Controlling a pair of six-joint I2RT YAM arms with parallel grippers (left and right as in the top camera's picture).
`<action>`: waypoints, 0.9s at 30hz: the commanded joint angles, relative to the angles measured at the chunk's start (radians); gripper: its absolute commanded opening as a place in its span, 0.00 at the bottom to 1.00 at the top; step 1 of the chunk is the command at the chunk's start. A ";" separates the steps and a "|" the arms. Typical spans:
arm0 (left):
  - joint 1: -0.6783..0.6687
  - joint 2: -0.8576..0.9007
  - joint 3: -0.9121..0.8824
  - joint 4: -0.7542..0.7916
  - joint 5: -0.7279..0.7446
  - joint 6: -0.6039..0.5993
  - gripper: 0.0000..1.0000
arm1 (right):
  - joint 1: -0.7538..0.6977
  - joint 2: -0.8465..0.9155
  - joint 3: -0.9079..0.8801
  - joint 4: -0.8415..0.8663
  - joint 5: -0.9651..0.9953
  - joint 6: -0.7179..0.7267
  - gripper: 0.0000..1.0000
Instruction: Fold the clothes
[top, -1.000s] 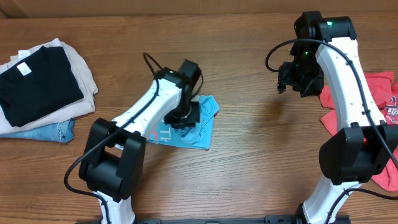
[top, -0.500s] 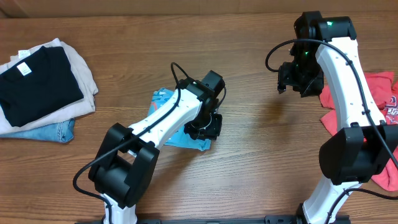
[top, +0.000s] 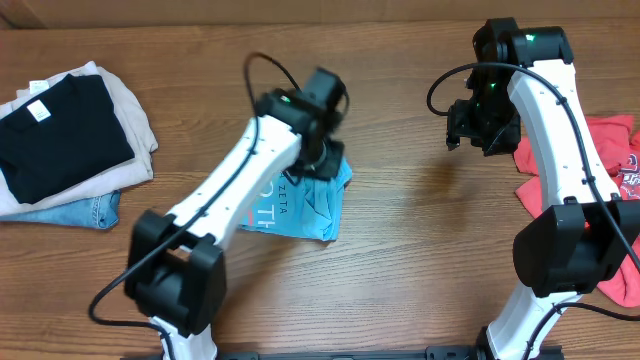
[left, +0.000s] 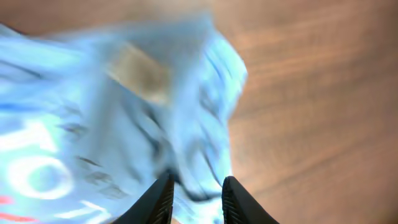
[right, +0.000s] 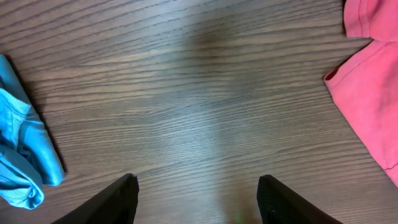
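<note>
**Spotter:** Where's the shirt, and which arm is over it?

**Operator:** The light blue T-shirt (top: 305, 205) sits mid-table as a folded bundle, a little left of centre. My left gripper (left: 194, 202) is over its far right corner. On the left wrist view the jaws are drawn close together with a ridge of blue cloth below them. I read that as a hover above the shirt, though the view is badly smeared.

**Spotter:** And the right one?

**Operator:** The right gripper (top: 468, 128) is spread wide and holds nothing. It hangs above bare table (top: 400, 240), well apart from the blue bundle. On its own camera I see only the bundle's edge at far left, and the red T-shirt (top: 600, 150) at right.

**Spotter:** So which way does the bundle run from your tool?

**Operator:** It stretches away from my left gripper toward the near left. Its long axis runs roughly left to right, tilted so the right end lies farther off. I am above the far right end, so any pull or flip I make would travel along that axis toward the near left. My left arm is plainly the nearer one, and the right arm is closer to the red shirt.

**Spotter:** Anything in the way?

**Operator:** The stack of folded clothes (top: 60, 130) at far left is well apart from the bundle. I'd judge the blue shirt nearly finished and the red one not yet begun.
</note>
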 joint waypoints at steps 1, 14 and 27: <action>0.041 -0.005 0.002 0.025 -0.076 -0.010 0.30 | -0.002 -0.006 0.013 0.004 -0.005 -0.005 0.65; 0.038 0.230 -0.005 0.111 0.151 -0.012 0.30 | -0.002 -0.006 0.013 0.002 -0.005 -0.005 0.65; -0.075 0.318 -0.004 0.035 0.328 -0.003 0.27 | -0.002 -0.006 0.013 0.003 -0.005 -0.005 0.65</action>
